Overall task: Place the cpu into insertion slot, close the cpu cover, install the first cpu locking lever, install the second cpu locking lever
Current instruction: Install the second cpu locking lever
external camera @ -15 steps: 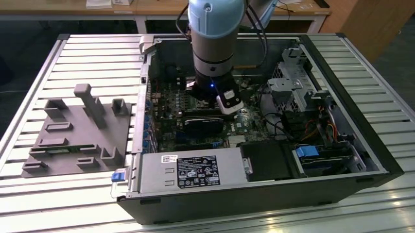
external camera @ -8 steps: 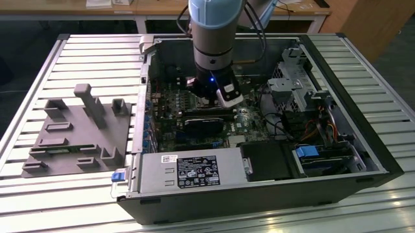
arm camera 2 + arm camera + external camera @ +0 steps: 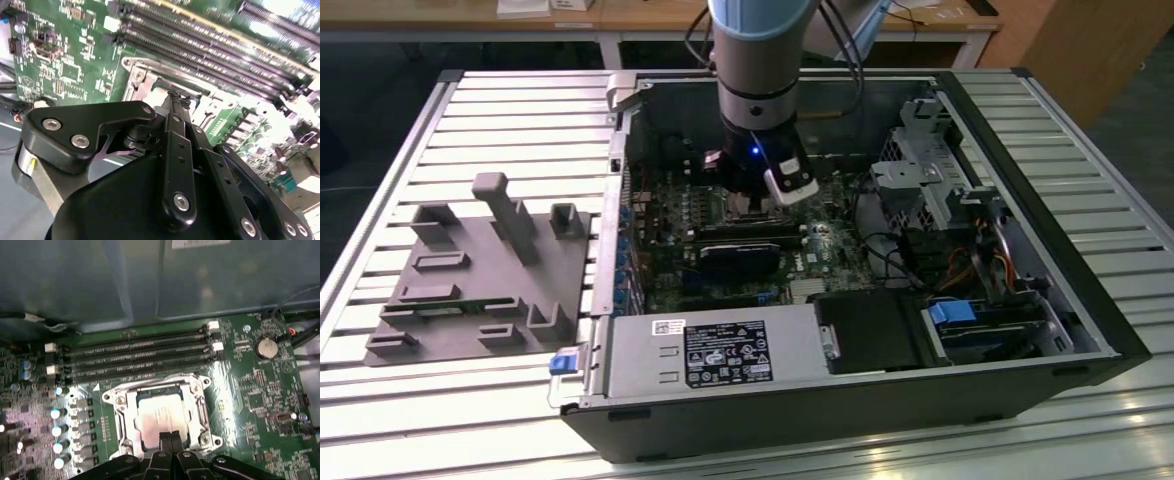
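Your cpu [image 3: 161, 419] lay flat in the insertion slot [image 3: 120, 432], its dull silver top facing up and framed on all sides by the socket's metal rim, as the first wrist view showed. The cpu cover [image 3: 159, 386] seemed to sit down around the chip as a thin silver frame, though you could not tell from that view whether it was fully seated. Your gripper [image 3: 171, 436] hung right over the near edge of the chip, its two black fingers [image 3: 165, 440] pressed together with nothing between them; the second wrist view showed the same closed tips [image 3: 176, 98] poised at the socket's silver frame [image 3: 145, 82]. Whether the tips actually touched the metal could not be judged. Just beyond the socket ran the long black memory slots [image 3: 137, 357], parallel to one another, and a row of small round capacitors [image 3: 59, 430] stood along one side of it (a coin cell battery [image 3: 265, 346] sat farther off on the green board). In the exterior view your arm [image 3: 758, 60] reached straight down into the open computer case [image 3: 1067, 330], which lay on its side on a slatted metal table [image 3: 400, 400], with a grey fixture block [image 3: 480, 270] right beside it at the exterior view's left.
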